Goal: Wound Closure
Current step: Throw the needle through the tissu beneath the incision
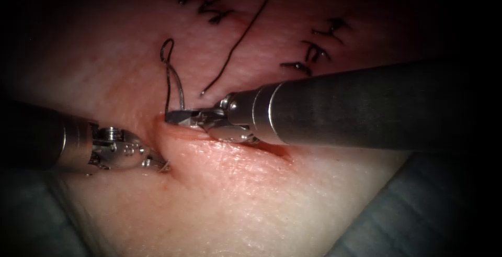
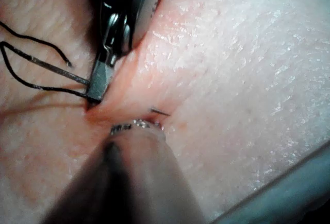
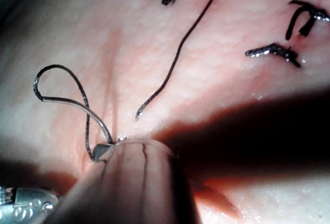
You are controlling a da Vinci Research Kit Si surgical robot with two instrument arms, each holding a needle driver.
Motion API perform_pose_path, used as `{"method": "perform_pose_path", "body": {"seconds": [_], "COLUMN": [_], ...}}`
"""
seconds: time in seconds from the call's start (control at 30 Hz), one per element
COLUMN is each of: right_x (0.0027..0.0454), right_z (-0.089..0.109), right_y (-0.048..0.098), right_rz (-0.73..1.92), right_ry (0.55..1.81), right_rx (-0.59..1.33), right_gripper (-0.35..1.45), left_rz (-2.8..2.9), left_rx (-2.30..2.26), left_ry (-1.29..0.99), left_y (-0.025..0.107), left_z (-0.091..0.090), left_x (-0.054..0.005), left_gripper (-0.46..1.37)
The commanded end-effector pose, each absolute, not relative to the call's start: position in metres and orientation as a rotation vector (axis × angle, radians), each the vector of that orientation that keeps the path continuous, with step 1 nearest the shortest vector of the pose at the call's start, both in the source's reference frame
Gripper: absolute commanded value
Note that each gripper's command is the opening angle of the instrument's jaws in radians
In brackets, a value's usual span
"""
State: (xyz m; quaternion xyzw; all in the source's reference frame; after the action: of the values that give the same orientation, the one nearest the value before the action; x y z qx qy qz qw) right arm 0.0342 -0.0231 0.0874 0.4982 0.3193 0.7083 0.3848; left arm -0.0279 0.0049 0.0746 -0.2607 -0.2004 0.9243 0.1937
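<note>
Now: right tool (image 1: 175,116) clamps needle (image 1: 179,90) tail at cut (image 1: 230,141); left tool (image 1: 161,164) grips tissue (image 1: 251,194).

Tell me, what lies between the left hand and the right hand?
A bare ridge of tissue, seen in the endoscope and left wrist views.

My two tools met at the left end of the cut (image 1: 225,141) in the tissue (image 1: 272,199).

I had the right tool (image 1: 175,116) reaching in from the right, its closed jaws holding the needle (image 1: 177,87) near one end at the cut's left end. The needle rose behind the jaws, and the thread (image 1: 166,53) looped from its top. A loose thread end (image 1: 238,42) lay farther back. My left tool (image 1: 159,164) sat left of and before the cut, tips touching the tissue.
</note>
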Motion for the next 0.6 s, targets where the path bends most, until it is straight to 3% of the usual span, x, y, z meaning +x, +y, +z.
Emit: {"method": "perform_pose_path", "body": {"seconds": [0.03,0.1,0.17,0.4,0.6], "right_x": [0.0339,0.0334,0.0330,0.0313,0.0302], "right_z": [0.0873,0.0875,0.0877,0.0879,0.0873], "right_y": [-0.0231,-0.0226,-0.0224,-0.0221,-0.0224], "right_rz": [1.695,1.613,1.548,1.377,1.348], "right_ry": [0.911,0.965,0.999,0.941,0.911], "right_rx": [1.170,1.095,1.040,0.925,0.881], "right_gripper": [-0.08,0.26,0.46,0.76,0.79], "left_rz": [2.593,2.593,2.593,2.593,2.594], "left_rx": [-0.734,-0.734,-0.734,-0.734,-0.734], "left_ry": [-0.568,-0.568,-0.568,-0.569,-0.570], "left_y": [0.0048,0.0048,0.0048,0.0048,0.0048], "left_z": [0.0745,0.0745,0.0745,0.0744,0.0744], "left_x": [-0.0278,-0.0278,-0.0278,-0.0278,-0.0277], "left_gripper": [-0.25,-0.24,-0.24,-0.23,-0.24]}}
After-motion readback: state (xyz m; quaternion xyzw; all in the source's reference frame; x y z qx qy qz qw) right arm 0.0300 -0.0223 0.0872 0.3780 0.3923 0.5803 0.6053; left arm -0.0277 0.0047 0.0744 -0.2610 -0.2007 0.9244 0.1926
